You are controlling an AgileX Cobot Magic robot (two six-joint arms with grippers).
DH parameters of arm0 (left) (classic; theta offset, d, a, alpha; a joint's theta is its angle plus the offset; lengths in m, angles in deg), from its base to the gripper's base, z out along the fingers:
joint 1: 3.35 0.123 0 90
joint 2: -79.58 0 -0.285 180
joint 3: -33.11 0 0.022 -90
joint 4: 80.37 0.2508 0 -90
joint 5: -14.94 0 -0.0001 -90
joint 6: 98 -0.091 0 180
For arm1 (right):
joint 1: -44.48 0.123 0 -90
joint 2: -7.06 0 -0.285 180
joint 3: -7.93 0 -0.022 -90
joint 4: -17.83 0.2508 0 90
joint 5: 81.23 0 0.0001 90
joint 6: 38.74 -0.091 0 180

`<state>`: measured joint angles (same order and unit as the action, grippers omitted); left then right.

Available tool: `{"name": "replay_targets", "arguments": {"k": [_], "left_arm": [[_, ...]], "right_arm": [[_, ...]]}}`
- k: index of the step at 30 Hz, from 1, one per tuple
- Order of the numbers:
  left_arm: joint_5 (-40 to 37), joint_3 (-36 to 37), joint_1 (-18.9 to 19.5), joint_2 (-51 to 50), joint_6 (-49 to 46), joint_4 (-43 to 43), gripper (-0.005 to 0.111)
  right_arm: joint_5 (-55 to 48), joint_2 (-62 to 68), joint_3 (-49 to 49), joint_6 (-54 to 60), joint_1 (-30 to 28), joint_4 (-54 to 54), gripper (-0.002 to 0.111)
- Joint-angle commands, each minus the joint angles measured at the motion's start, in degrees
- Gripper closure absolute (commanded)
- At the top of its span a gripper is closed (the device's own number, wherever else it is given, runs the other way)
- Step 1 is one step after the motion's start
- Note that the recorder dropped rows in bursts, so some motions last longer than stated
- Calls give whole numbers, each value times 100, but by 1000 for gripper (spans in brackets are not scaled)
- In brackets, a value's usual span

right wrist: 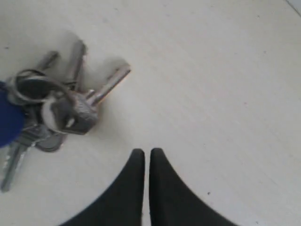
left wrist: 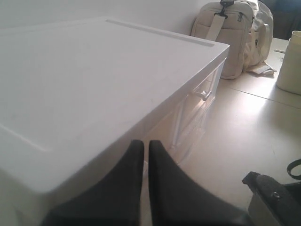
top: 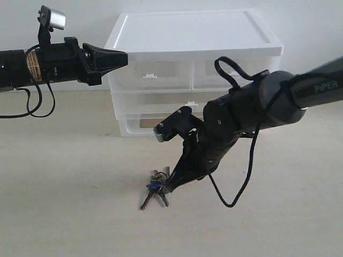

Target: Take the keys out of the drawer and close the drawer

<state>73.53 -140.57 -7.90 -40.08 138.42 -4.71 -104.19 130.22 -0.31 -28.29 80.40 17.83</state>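
Observation:
The keys (top: 155, 187) lie flat on the pale tabletop in front of the drawer unit, dark metal on a ring with a blue tag (right wrist: 7, 120). In the right wrist view the keys (right wrist: 56, 110) are spread beside my right gripper (right wrist: 146, 151), which is shut, empty, and apart from them. In the exterior view that right gripper (top: 166, 187) points down at the bunch's right edge. The drawer (top: 161, 103) is the full-width middle one with a centre tab (top: 191, 103); my right arm hides its right part. My left gripper (top: 124, 57) is shut and empty at the unit's top left corner.
The white drawer unit (top: 187, 32) stands at the back, with two half-width drawers on top and a frame-like slot (top: 140, 124) at the bottom. In the left wrist view a beige bag (left wrist: 235, 33) and a pale container (left wrist: 289, 61) stand beyond the unit's lid (left wrist: 94, 70).

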Motion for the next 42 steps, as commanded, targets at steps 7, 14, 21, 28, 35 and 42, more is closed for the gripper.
{"name": "replay_targets", "arguments": {"k": [7,14,21,28,35,42], "left_arm": [[443,755,2,1612,1040,813,102],[-1017,2725,2,3757,328,-818,102],[-1829,4373,2,5903,-781,-2353,102],[-2825,5350,2,8106,-841,-2726,102],[-4099,5917,2,10192,-318,-2876,102],[-4891,6167,2,11188,267,-2891,102]], "right_arm": [[318,-2772,-1059,-79,399,-35,108],[1028,-5371,-2668,-398,399,-35,108],[1460,-7598,-3598,-861,399,-35,108],[1447,-9530,-4129,-1045,399,-35,108],[1356,-11032,-4449,-1185,399,-35,108],[669,-11537,-4449,-1210,399,-35,108]]}}
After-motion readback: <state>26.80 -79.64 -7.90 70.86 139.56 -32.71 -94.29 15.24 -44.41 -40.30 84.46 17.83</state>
